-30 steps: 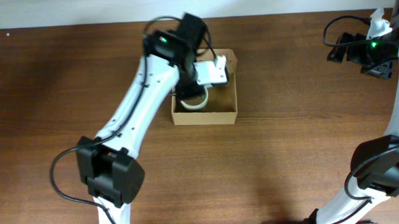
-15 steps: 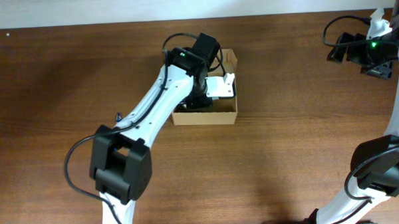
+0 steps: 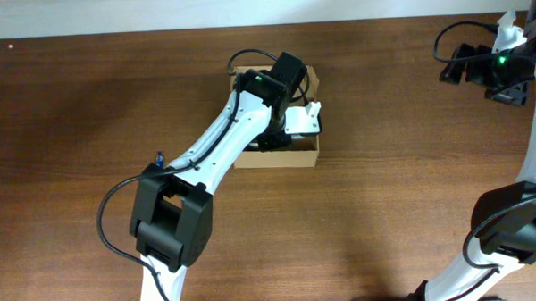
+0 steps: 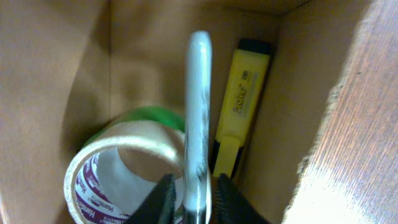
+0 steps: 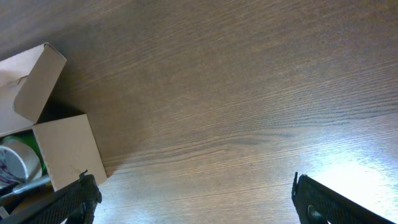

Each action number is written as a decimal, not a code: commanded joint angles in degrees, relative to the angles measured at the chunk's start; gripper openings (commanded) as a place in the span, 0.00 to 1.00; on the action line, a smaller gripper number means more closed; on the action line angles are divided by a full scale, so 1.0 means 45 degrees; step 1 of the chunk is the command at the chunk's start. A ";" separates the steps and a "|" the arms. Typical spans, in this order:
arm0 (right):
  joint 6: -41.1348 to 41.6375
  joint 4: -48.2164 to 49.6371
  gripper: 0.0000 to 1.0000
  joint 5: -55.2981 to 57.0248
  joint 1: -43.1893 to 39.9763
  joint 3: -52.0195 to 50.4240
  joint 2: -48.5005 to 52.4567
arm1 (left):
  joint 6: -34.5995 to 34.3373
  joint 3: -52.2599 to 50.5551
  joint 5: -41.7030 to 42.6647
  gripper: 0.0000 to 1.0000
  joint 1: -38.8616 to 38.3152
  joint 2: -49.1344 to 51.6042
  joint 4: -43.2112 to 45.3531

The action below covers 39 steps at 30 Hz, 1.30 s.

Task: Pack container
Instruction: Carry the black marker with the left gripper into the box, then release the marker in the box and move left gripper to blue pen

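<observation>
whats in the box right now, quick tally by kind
tape roll: 1
yellow highlighter: 1
pale pen-like stick: 1
green at the tape roll's edge, mostly hidden, kind unclear, can't tell if it's part of the roll or its own item: not counted
total: at least 3 things in the cardboard box

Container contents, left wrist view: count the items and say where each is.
3. Tape roll at lower left; yellow highlighter along the container's right wall; silvery pen between the fingers of the left gripper. More may be hidden.
</observation>
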 commanded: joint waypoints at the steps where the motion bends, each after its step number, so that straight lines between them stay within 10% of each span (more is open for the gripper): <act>1: -0.0034 0.0000 0.99 -0.0165 -0.0034 -0.0019 0.0117 | -0.0520 0.0053 -0.0476 0.27 -0.0121 0.0024 -0.0238; 21: -0.0034 0.0000 0.99 -0.0170 -0.0034 -0.0019 0.0117 | -0.2001 0.1467 -0.1613 0.44 0.1666 -0.3424 -0.1705; 39: -0.0034 0.0000 0.99 -0.0165 -0.0034 -0.0019 0.0117 | -0.7800 -0.7407 0.0661 0.52 0.7961 -0.6173 0.1384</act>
